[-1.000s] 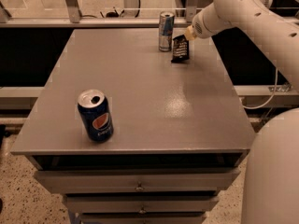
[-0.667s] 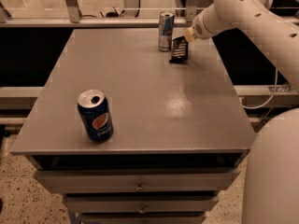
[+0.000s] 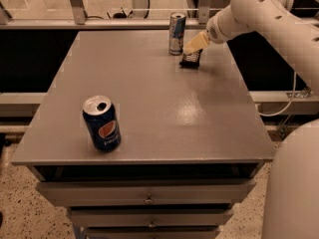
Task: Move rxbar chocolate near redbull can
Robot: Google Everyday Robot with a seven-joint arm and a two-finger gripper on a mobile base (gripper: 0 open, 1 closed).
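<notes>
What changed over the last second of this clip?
The gripper opened and left the rxbar chocolate on the table, beside the redbull can. The bar has been released. Both the redbull can and the Pepsi can stayed put.

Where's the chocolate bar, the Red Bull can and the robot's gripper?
rxbar chocolate [image 3: 191,60]: camera view, middle of black wrapper.
redbull can [image 3: 176,33]: camera view, middle of its side.
gripper [image 3: 194,51]: camera view, tip, open just over the bar.

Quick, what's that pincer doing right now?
Pincer: open just over the rxbar chocolate, at the far edge of the table, beside the redbull can.
</notes>
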